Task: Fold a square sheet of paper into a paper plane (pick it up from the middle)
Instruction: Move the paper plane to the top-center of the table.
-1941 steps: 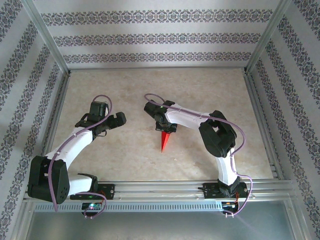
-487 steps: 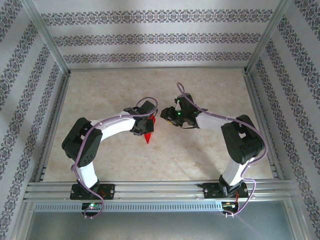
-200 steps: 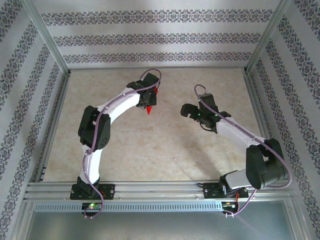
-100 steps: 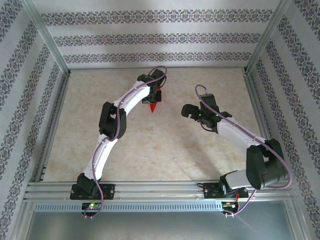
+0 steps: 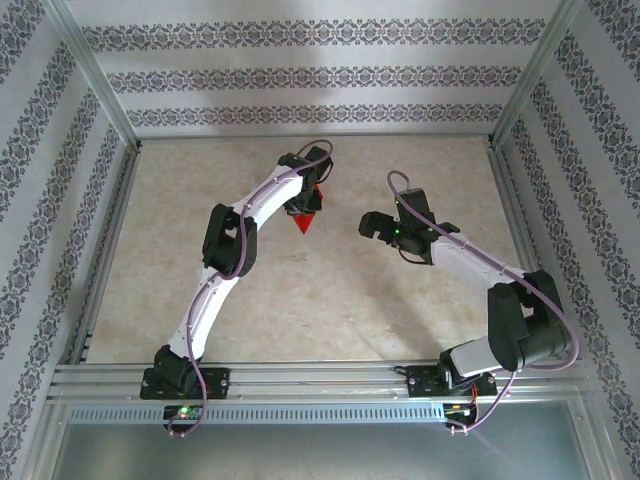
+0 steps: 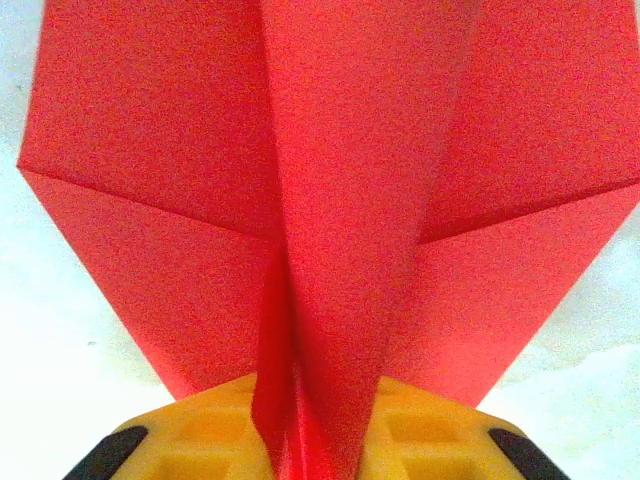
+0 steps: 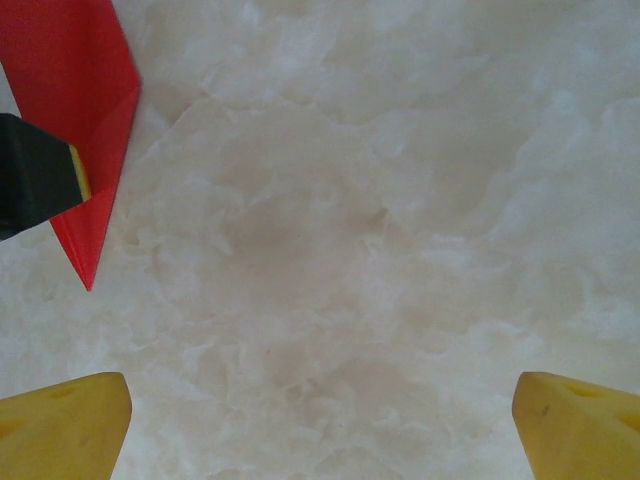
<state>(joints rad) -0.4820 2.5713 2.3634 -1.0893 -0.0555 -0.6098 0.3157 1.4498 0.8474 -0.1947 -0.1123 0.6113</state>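
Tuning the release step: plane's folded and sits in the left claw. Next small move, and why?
Probably open the left claw and let the paper plane go. It is already a creased, pointed dart, its centre fold pinched between the yellow fingers, so folding looks done. The right claw stands wide open and empty over the table, off to the side.

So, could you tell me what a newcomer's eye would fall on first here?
The bright red plane, pinched by its keel in the left hand over the far middle of the table. Next, the right hand to its right, wide open and empty, apart from the plane.
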